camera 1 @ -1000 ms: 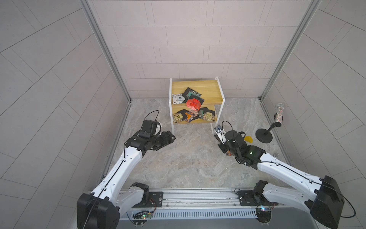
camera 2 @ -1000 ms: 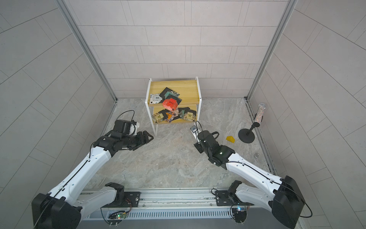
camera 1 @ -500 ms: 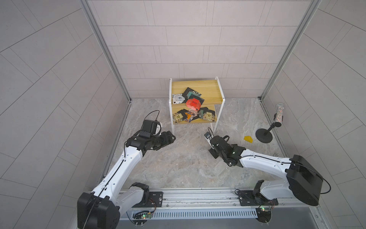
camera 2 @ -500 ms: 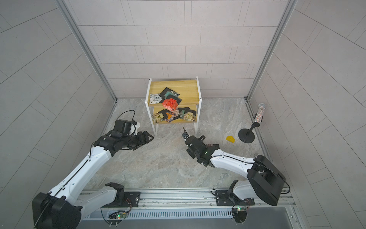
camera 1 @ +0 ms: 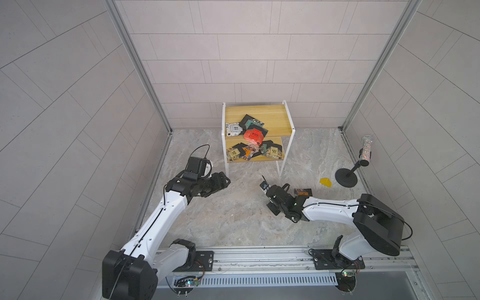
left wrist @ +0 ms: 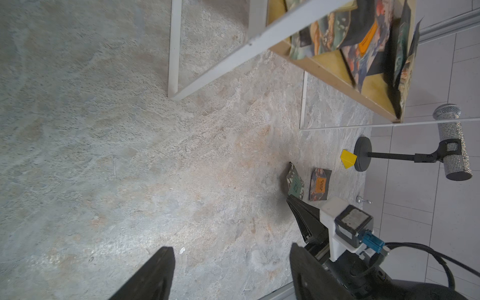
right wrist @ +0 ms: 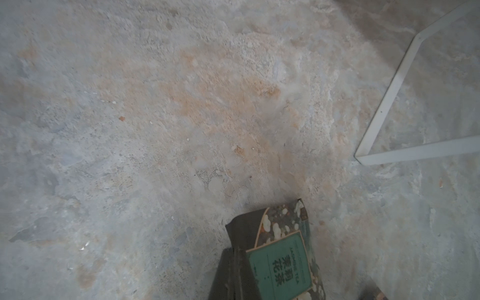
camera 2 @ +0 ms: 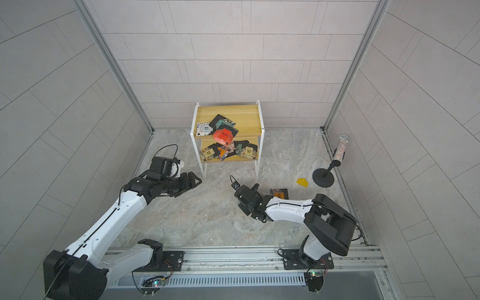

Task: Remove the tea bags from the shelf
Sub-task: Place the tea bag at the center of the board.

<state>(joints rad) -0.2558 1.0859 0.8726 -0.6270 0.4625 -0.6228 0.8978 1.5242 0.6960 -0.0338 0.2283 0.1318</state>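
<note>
left arm stretching forward, low over floor; left gripper (camera 1: 225, 181) standing wide, gripping nothing | right arm lying low; right gripper (left wrist: 292, 201) pinching teal-label tea bag (right wrist: 280, 259) at 5 o'clock of shelf (camera 1: 272, 117) | other tea bags (camera 1: 255, 134) sitting on both tiers

L arm (camera 1: 166, 210) reaches fwd and inward from its elbow, wrist roughly level. L gripper (camera 1: 226, 181) hangs over the floor, fingers (left wrist: 161, 270) spread wide w/ nothing btwn them. R arm (camera 1: 330, 211) is folded at the elbow, forearm running across toward centre. R gripper (left wrist: 290, 201) tilts down, fingers pinched tight on a teal tea bag (right wrist: 283, 259).
</note>
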